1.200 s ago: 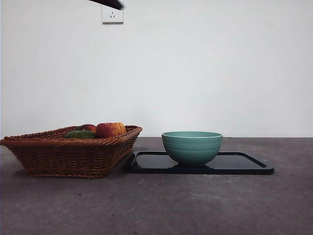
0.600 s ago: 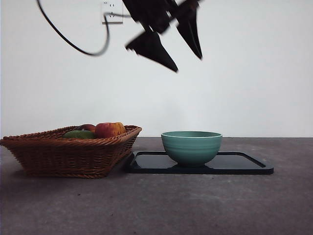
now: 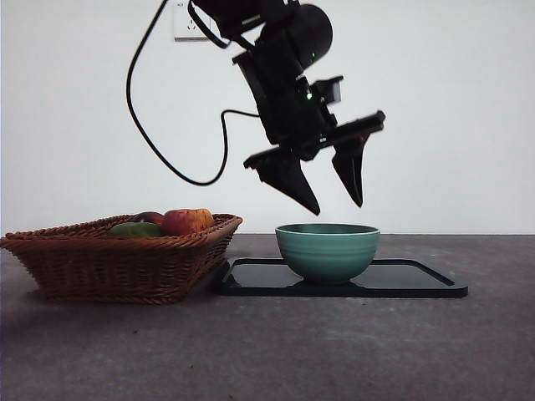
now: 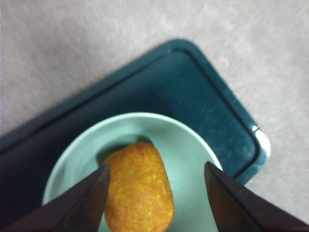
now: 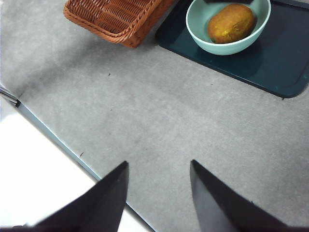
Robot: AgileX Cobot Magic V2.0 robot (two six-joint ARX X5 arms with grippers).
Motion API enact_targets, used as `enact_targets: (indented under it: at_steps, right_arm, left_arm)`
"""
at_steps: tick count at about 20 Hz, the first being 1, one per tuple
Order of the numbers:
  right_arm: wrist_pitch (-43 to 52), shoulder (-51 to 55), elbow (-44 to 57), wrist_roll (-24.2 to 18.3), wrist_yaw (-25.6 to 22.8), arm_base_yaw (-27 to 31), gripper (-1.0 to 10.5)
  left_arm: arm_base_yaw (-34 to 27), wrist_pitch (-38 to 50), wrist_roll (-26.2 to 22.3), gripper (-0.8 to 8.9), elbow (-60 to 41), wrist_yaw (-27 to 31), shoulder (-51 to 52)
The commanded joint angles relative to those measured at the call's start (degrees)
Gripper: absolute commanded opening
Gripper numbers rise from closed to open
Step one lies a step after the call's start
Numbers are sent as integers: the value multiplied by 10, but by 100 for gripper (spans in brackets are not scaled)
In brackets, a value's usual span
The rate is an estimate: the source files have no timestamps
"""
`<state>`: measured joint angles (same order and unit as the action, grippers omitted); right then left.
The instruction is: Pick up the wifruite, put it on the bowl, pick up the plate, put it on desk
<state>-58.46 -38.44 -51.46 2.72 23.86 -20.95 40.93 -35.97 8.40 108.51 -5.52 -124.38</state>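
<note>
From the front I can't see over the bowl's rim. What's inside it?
Both wrist views show one orange-brown wifruite lying in the bowl, with the open left claw above it. The bowl floor beneath the fruit is covered. The bowl stands on the black tray.

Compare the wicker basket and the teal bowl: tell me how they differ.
The basket is brown woven wicker with sloping sides; the bowl is smooth teal ceramic with faint ridges. The basket is wider and stands directly on the desk; the bowl sits on the black tray. The basket holds several fruits, including a red-yellow apple; the bowl holds one orange-brown wifruite, under the open left pincer. Both are open-topped and upright.
</note>
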Motion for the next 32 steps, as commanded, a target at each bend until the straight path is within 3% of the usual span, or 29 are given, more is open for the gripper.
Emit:
enact_targets:
  at_steps: [1, 10, 26, 29, 32]
  right_arm:
    - [4, -3, -6, -8, 2, -3, 203]
    - [4, -3, -6, -8, 2, -3, 203]
    - [3, -3, -6, -8, 2, -3, 203]
    - [4, -3, -6, -9, 2, -3, 203]
    - [4, -3, -6, -9, 2, -3, 203]
  left_arm:
    - [9, 10, -7, 312, 18, 19, -28]
    - [16, -1, -17, 314, 18, 73, -48]
    - [23, -22, -14, 317, 18, 72, -80]
    - [28, -13, -15, 295, 18, 73, -80]
    - [28, -18, -15, 173, 21, 73, -80]
